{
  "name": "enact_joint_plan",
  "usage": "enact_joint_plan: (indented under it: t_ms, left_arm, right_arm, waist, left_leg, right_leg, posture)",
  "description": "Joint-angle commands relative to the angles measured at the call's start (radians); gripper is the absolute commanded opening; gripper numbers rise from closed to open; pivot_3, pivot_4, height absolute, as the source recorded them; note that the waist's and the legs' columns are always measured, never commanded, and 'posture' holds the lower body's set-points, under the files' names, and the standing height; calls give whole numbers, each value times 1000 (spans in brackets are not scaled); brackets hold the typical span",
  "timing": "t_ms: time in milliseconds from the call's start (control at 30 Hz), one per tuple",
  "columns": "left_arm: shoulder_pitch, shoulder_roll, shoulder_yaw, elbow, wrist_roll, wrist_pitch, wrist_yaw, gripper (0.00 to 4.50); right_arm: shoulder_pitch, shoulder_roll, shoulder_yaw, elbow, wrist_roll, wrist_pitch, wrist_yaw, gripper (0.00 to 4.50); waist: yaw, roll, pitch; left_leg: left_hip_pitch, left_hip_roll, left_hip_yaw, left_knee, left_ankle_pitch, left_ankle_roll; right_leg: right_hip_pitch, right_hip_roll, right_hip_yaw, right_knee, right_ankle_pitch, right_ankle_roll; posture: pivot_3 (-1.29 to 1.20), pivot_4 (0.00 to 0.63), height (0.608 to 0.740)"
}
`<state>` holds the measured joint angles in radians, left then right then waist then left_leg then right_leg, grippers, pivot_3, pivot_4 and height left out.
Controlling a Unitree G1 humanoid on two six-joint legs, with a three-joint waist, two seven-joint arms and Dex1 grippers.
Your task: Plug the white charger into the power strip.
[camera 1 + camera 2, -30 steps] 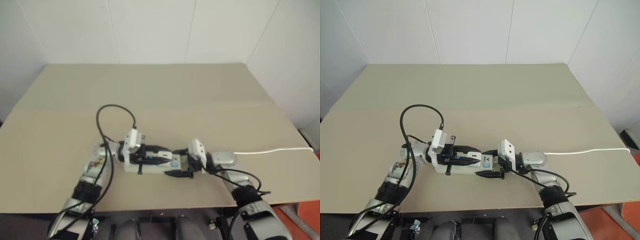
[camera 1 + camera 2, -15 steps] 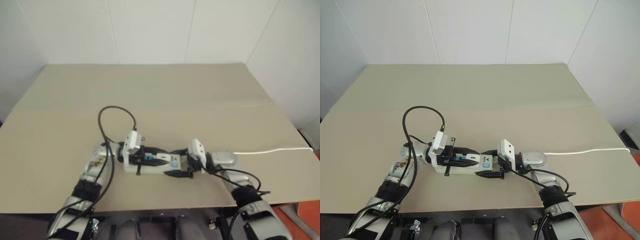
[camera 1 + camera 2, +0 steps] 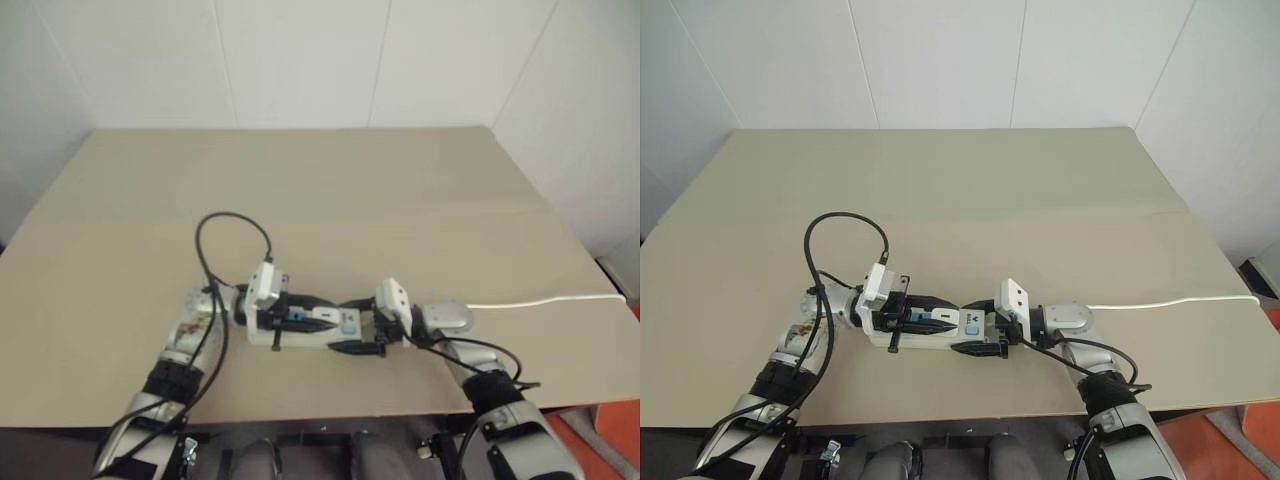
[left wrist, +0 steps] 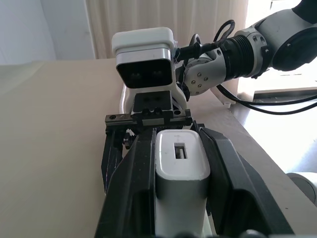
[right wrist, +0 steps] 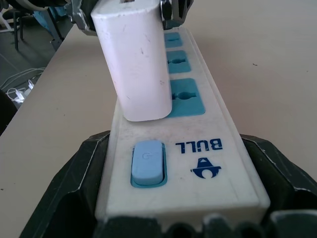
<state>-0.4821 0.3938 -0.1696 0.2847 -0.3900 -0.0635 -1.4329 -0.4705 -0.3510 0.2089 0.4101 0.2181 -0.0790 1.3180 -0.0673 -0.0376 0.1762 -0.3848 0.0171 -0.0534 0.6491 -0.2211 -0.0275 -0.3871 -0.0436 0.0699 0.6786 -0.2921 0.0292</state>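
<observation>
so the left gripper [image 4: 176, 163] is clamped on the small boxy white charger [image 5: 133, 59], hovering over the long white power strip [image 5: 178, 144] lying left-right on the beige desk [image 3: 990, 190], whose switch end the right gripper [image 3: 985, 338] holds.

charger [image 5: 134, 64] on power strip [image 5: 198, 163], strip on table [image 3: 1040, 180]
</observation>
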Motion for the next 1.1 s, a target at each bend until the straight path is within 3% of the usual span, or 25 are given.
enact_joint_plan:
  t_ms: [33,433,800,933,1033,1100]
  left_arm:
    - [28,58,14,88,66,-31,16,1011]
    - [22,69,-4,123,74,-48,22,1011]
    - [-61,111,47,9,-16,49,-43,4421]
    - [-102,183,92,-50,-48,87,-78,4464]
    - [-118,265,109,-67,-56,112,-134,4500]
    - [-116,305,131,-71,-64,121,-143,4500]
  right_arm:
    - [15,-10,31,14,-18,17,20,3455]
    - [11,-12,37,21,-15,12,19,3455]
    - [9,-8,41,24,-13,11,22,3455]
    - [9,-10,39,23,-11,14,27,3455]
    - [10,-22,29,11,1,24,39,4396]
    - [14,-40,20,-10,7,33,46,4454]
  waist:
    - [0,1,-1]
    - [-1,9,-10]
    - [0,10,-11]
    - [-2,10,-11]
    - [-2,10,-11]
    - [1,10,-10]
  left_leg:
    - [0,0,0,0,0,0]
    - [4,0,0,0,0,0]
    - [1,0,0,-2,0,0]
    - [0,0,0,-2,0,0]
    - [0,0,0,-4,0,0]
    - [0,0,0,-5,0,0]
  right_leg:
    - [0,0,0,0,0,0]
    - [3,1,0,0,0,0]
    - [1,1,1,-1,0,0]
    - [0,1,0,-2,0,0]
    - [0,1,0,-3,0,0]
    - [0,1,0,-5,0,0]
  posture:
    - [0,150,740]
    - [0,150,740]
    - [0,150,740]
    - [0,150,740]
    - [0,150,740]
    - [0,150,740]
